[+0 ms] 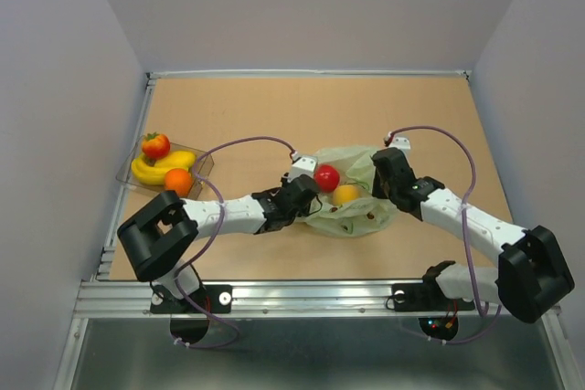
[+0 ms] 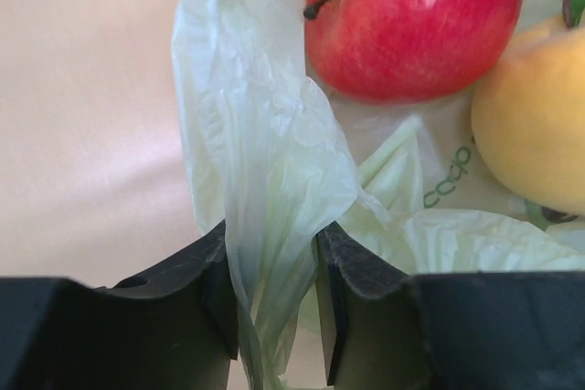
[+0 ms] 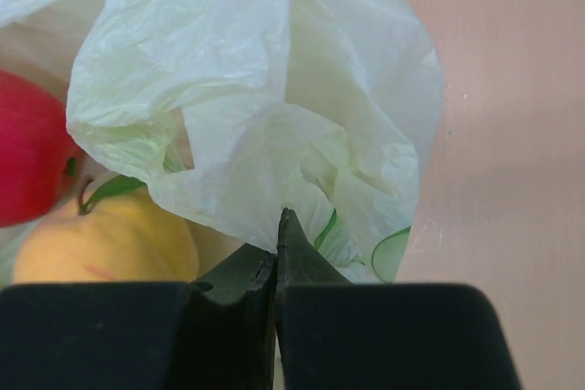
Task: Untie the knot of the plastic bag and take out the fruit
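Pale green film sits between the black fingers of the left gripper (image 2: 274, 258), which are open around a fold of the thin, crinkly, translucent plastic bag (image 2: 265, 134). The right gripper (image 3: 276, 242) has its jaws pressed tight, pinching the bag's opposite edge. Between them the bag lies mid-way across the tan wooden table (image 1: 274, 116), with a glossy red apple (image 2: 411, 15) and a round yellow-orange fruit (image 2: 535, 125) side by side on it. Far left, a clear rigid box (image 1: 206, 160) holds a yellow banana (image 1: 154, 171), a red strawberry (image 1: 155, 145) and a small orange fruit (image 1: 178, 182).

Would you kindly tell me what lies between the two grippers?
In the top view, the red apple and the yellow-orange fruit sit between the left gripper and right gripper, resting on the open plastic bag whose film the right gripper pinches.
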Controlling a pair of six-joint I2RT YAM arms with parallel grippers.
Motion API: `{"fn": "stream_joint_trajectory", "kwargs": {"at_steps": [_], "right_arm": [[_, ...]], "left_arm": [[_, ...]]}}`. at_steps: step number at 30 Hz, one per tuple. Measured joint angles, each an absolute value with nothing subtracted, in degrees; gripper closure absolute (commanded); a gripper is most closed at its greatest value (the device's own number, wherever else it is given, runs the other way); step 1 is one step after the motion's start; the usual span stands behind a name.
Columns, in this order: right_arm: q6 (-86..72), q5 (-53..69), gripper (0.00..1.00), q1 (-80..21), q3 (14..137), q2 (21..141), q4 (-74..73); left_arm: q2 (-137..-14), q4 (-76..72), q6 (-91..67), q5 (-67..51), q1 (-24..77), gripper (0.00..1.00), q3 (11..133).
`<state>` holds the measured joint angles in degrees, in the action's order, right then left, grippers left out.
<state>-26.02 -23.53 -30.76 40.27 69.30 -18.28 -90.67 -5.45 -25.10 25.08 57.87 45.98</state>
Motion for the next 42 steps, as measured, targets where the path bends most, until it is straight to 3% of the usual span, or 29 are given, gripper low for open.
{"fn": "stream_joint_trajectory", "kwargs": {"at_steps": [2,5,8,10,16,20,26,33,42], "right_arm": [[-26.9,-23.7,0.99,-30.8,39.7,70.4,-18.0],[-27.8,-23.5,0.99,-30.7,39.1,72.1,-17.7],[-28.2,-22.8,0.99,-30.7,39.0,72.6,-17.2],[-28.3,-22.0,0.99,-30.7,39.0,72.6,-16.3],[-28.2,-20.3,0.99,-30.7,39.0,72.5,-15.1],[-28.0,-19.7,0.99,-30.7,39.0,72.5,-14.7],[-27.9,-19.2,0.99,-30.7,39.0,72.5,-14.5],[-27.9,-18.6,0.99,-30.7,39.0,72.4,-14.4],[-27.9,-17.7,0.99,-30.7,39.0,71.5,-14.3]], "left_arm": [[-88.0,-5.8,-26.1,25.1,56.8,0.51,44.5],[-87.5,-5.8,-27.2,25.0,55.3,0.32,44.3],[-86.7,-5.4,-28.1,24.8,54.9,0.19,44.2],[-84.2,-5.3,-28.3,24.5,55.0,0.15,43.8],[-69.3,-5.3,-28.2,25.1,55.0,0.15,43.4],[-67.0,-4.3,-28.0,25.9,55.3,0.16,47.6],[-75.0,-1.5,-26.1,25.2,57.5,0.25,60.6],[-90.0,3.7,-25.4,22.7,57.8,0.25,72.1],[-104.8,11.1,-23.7,25.7,57.6,0.2,75.9]]}}
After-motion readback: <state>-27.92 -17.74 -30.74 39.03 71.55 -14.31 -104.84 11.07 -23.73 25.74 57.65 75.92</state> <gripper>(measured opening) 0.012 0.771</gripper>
